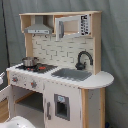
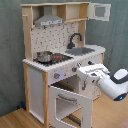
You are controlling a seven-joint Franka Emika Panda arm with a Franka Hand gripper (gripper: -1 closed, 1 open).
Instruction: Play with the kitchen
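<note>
The kitchen (image 1: 60, 65) (image 2: 60, 55) is a tall white and light-wood toy with a range hood (image 1: 39, 27), a black faucet (image 1: 83, 57) (image 2: 75, 39), a grey sink (image 1: 72, 74) and a stove carrying a metal pot (image 1: 29, 62) (image 2: 44, 56). In the second exterior view the oven door (image 2: 74, 102) hangs open below the knobs (image 2: 56, 76). My gripper (image 2: 86, 82) hovers just right of the knob panel and above the open door, touching nothing that I can see. In the first exterior view only the tip of the gripper shows, at the far left edge.
A grey curtain (image 2: 10, 60) backs the scene and the floor (image 2: 15, 120) is wood. The small upper cabinet door (image 2: 100, 11) stands open at the top right. The lower cupboard door (image 1: 60, 107) is shut. A white arm part (image 1: 15, 122) shows at the bottom left.
</note>
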